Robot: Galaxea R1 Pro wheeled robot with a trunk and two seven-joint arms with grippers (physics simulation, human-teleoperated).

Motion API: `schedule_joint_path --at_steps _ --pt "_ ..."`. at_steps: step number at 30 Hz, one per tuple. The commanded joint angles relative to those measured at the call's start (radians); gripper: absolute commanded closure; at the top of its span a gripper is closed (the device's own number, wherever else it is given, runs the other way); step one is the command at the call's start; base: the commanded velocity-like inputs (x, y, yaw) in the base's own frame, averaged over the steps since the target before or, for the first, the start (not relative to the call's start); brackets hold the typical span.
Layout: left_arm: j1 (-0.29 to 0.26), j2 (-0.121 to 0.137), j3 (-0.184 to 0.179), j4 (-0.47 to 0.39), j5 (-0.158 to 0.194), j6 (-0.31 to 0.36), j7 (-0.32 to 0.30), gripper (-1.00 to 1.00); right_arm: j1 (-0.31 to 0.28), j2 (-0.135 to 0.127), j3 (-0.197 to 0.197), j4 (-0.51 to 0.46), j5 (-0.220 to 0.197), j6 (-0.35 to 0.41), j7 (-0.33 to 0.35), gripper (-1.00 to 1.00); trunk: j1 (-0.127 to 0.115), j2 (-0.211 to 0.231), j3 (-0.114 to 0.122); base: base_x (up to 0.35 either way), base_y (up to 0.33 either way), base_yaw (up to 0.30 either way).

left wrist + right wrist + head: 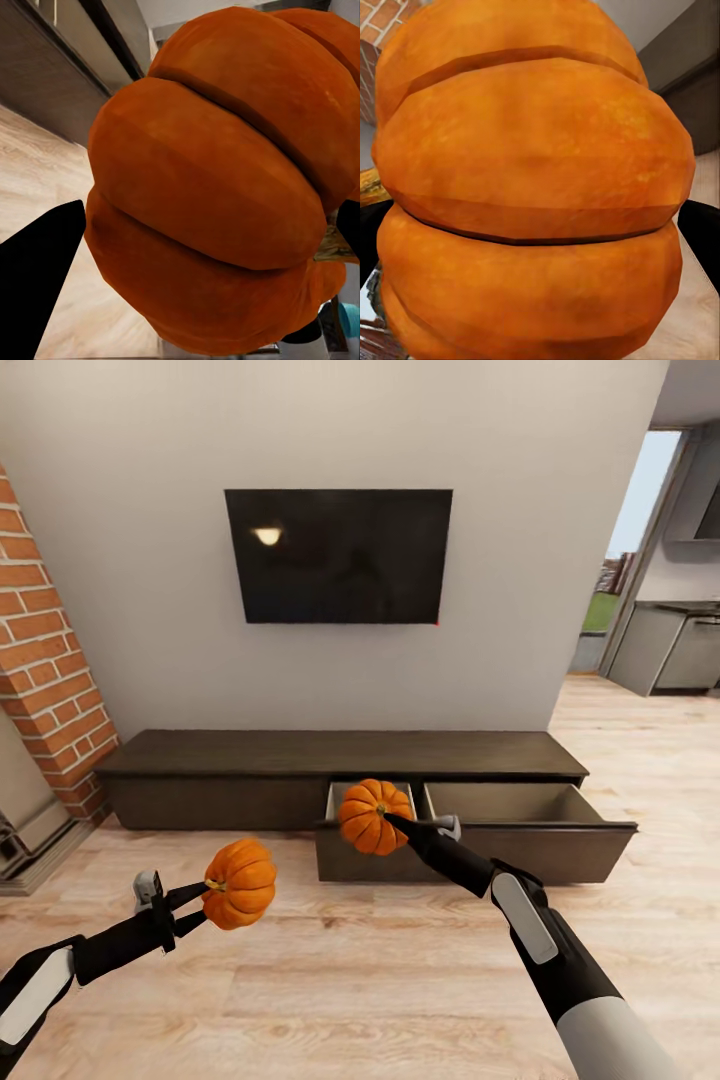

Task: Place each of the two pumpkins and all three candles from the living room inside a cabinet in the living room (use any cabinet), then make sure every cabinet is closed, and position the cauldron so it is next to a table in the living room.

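I have both arms stretched forward over the floor. My left gripper (200, 901) reaches out low, its black fingers (37, 277) clamped on a ribbed, glossy orange pumpkin (240, 883) held in the air above the light wood plank floor (330, 980), short of the cabinet. My right gripper (400, 825) extends further, angled up and inward, its fingers closed on a second ribbed orange pumpkin (373, 816) (its stem end faces me), which hangs in front of the left of two open drawers (345, 800). Both pumpkins show deep rounded lobes and a smooth waxy skin up close. The long, low, dark-brown wood cabinet (300, 755) stands against a pale wall under a flat black television (338, 555); its drawers have pale beige interiors. Red brick chimney (45, 660) rises at the left, and a doorway (640, 560) opens at the right.
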Motion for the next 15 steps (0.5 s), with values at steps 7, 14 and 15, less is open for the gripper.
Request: schedule_joint_path --at_steps 7,14,15 --pt "0.000 0.001 -0.003 0.000 0.004 0.003 0.001 1.00 -0.001 -0.001 0.001 0.001 -0.006 0.004 -0.001 1.00 -0.027 0.049 0.029 0.000 0.000 -0.208" --pt "0.000 -0.012 -0.004 -0.001 0.000 0.003 0.001 1.00 -0.001 -0.001 0.001 0.001 -0.006 0.004 -0.001 1.00 -0.054 0.098 0.060 0.000 0.000 -0.208" --pt "0.000 -0.015 -0.004 -0.001 -0.002 0.003 0.001 1.00 0.000 -0.001 0.001 0.001 -0.006 0.004 -0.001 1.00 -0.058 0.105 0.064 0.000 0.000 -0.208"
